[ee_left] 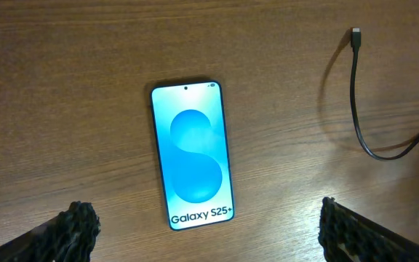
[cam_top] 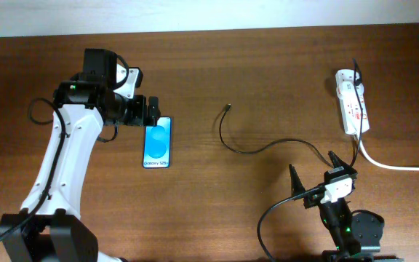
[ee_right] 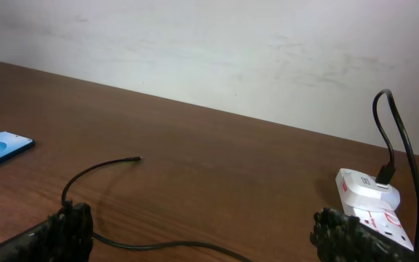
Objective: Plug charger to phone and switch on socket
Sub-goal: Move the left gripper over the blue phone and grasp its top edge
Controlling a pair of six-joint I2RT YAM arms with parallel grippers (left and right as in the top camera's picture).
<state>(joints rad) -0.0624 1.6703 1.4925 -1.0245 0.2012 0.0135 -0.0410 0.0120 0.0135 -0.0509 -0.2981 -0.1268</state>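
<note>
On the tabletop (cam_top: 268,58): bare brown wood is carrying all the task items.
Phone (cam_top: 158,143): is lying flat and face up, left of centre; the screen is glowing bright blue, with a "Galaxy S25+" strip at its near end (ee_left: 192,164). From the right wrist it is showing only as a sliver at far left (ee_right: 2,149).
Charger (cam_top: 249,151): the thin black cable is snaking across the middle of the tabletop. Its metal tip is resting loose, well apart from the phone and to its right (ee_left: 353,94); the tip is pointing away, nothing touching it (ee_right: 97,167).
Socket (cam_top: 352,102): the white strip is sitting at far right, with a black plug standing in its far end (ee_right: 373,200). Switch position: cannot tell.
White cord (cam_top: 398,166): is trailing off the right edge.
Left pincer (cam_top: 153,111): is hanging over the phone's far short edge, fingers spread wide and holding nothing; the phone is showing between them (ee_left: 206,218).
Right pincer (cam_top: 312,161): is hovering near the front edge, fingers splayed apart and empty, facing cable and socket (ee_right: 202,222).
</note>
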